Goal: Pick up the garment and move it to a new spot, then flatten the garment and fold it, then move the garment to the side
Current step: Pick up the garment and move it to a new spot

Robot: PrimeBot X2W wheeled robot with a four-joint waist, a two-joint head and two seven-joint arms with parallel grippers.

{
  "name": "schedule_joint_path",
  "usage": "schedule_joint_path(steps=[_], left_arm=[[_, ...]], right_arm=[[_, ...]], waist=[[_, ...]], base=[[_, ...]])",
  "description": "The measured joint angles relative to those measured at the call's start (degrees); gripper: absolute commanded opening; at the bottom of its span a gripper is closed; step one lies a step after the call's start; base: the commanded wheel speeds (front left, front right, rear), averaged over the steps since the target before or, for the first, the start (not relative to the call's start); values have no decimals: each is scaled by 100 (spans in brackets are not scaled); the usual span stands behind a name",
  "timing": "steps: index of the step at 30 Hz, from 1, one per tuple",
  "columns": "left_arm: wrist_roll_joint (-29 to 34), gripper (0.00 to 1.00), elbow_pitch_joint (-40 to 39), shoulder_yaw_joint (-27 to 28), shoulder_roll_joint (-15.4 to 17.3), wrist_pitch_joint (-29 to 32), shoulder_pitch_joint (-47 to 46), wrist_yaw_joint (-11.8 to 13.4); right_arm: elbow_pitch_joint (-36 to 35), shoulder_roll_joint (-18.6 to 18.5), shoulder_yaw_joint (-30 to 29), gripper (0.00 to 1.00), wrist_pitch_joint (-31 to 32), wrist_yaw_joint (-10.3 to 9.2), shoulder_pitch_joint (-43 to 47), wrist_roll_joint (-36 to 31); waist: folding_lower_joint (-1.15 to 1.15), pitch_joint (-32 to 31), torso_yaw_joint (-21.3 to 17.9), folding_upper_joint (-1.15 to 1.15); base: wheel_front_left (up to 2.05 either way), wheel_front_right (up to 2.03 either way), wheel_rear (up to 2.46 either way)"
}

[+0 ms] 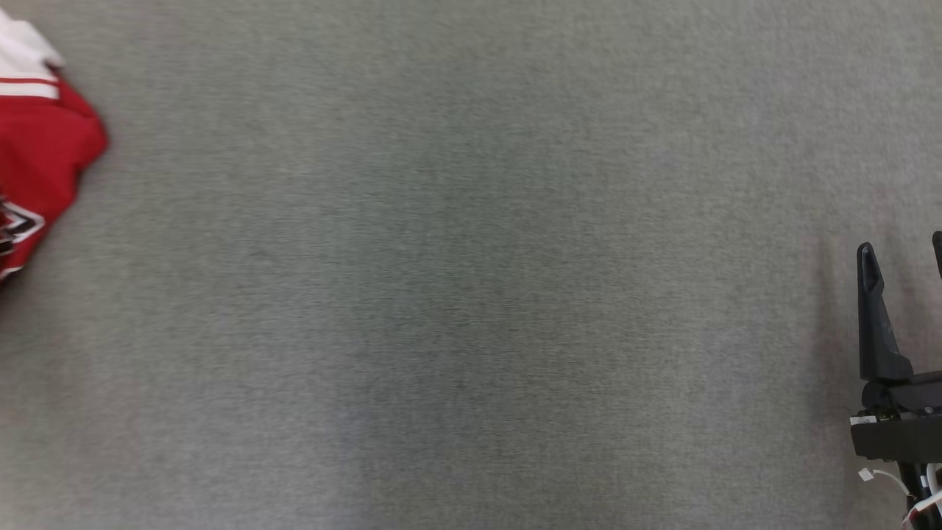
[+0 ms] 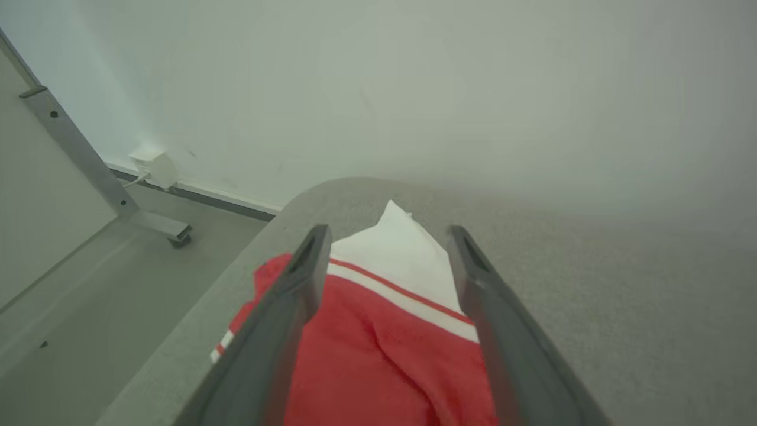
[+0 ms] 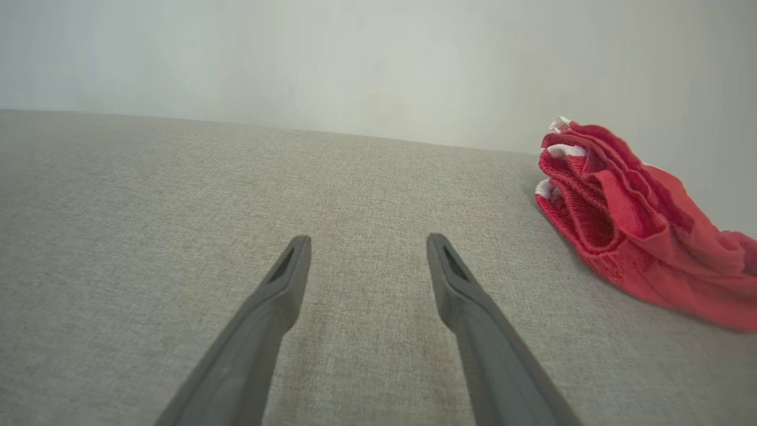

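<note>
The garment (image 1: 44, 147) is a red cloth with white bands, bunched at the left edge of the grey table (image 1: 471, 294) in the head view. In the left wrist view my left gripper (image 2: 387, 231) is open, its two fingers spread to either side of the garment (image 2: 378, 337), which lies below them by the table's rounded corner. My right gripper (image 1: 901, 246) stands open at the lower right, far from the cloth. The right wrist view shows the right gripper (image 3: 368, 238) over bare table, with another, folded red garment (image 3: 639, 236) off to that view's right.
Beyond the table's rounded corner (image 2: 284, 207) the left wrist view shows the floor, a metal frame leg with a caster (image 2: 171, 228) and a white plug (image 2: 155, 165) at the wall's foot. A pale wall stands behind the table.
</note>
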Motion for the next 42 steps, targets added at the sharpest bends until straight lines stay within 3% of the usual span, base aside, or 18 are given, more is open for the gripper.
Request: schedule_joint_path(steps=[10, 14, 15, 16, 17, 29, 35, 42], left_arm=[[-180, 100, 1169, -60, 123, 1235, -210, -2], [-225, 100, 1348, -114, 134, 1436, -233, -14], [-224, 44, 1378, -132, 127, 1435, -234, -23], [-212, 4, 1396, -164, 127, 1404, -233, -23], [-194, 0, 1415, -189, 127, 1351, -230, -27], [90, 0, 990, -528, 347, -374, -503, -126], [238, 0, 489, -949, 390, -428, -901, -192], [241, 0, -636, -1484, 154, -15, -1233, -237]], right_arm=[[-66, -99, 70, 100, 99, 0, -134, -77], [-79, -108, 99, 100, 123, 0, -172, -91], [-78, -107, 115, 100, 141, 0, -173, -91], [-78, -99, 134, 100, 146, 0, -175, -93], [-74, -88, 153, 100, 149, 0, -179, -100], [310, 110, 299, 100, 42, 0, -197, -47], [689, 336, 441, 100, -71, 0, -193, 9], [958, 589, 472, 100, -147, 0, -172, 31]], waist=[[-1, 164, -247, 0], [-2, 105, -232, 0], [-2, 91, -231, 0], [-2, 78, -233, 0], [-2, 62, -236, -1], [-2, -417, -236, -1], [-2, -821, -267, -1], [-3, -1185, -428, -2]], base=[[0, 0, 0], [0, 0, 0], [0, 0, 0], [0, 0, 0], [0, 0, 0], [0, 0, 0], [0, 0, 0], [0, 0, 0]])
